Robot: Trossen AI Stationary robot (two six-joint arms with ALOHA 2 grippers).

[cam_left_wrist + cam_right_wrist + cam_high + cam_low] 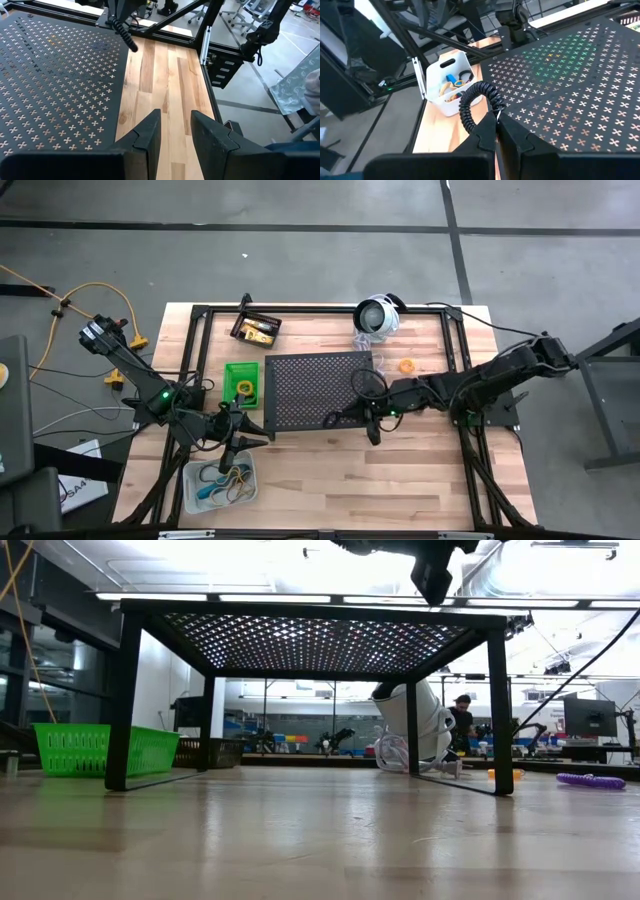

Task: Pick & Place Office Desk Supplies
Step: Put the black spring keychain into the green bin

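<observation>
My right gripper (335, 420) reaches in from the table's right and is shut on a black coiled loop (475, 100), above the near right corner of the black perforated stand (315, 390). At the near left, beside the stand, my left gripper (176, 131) stands open with only bare table between its fingers. A clear bin (220, 483) holding several coloured bands sits at the near left. A green bin (241, 380) is left of the stand, and a black bin (256, 330) sits at the far left. On the table to the right lie an orange loop (407, 365) and a purple loop (590, 781). My right gripper pinches one part of the black loop's coil (495, 111) between its two fingertips. The fingers come from the table's right, slanting slightly down. The rest of the loop curls out past the fingertips and hangs below them (125, 32), lifted clear over the stand's edge.
The stand fills the table's middle. A round white-and-silver device (377, 315) with a cable sits at the far right. A black frame (460, 350) runs along the table's edges. Bare wood lies between the stand and the near edge.
</observation>
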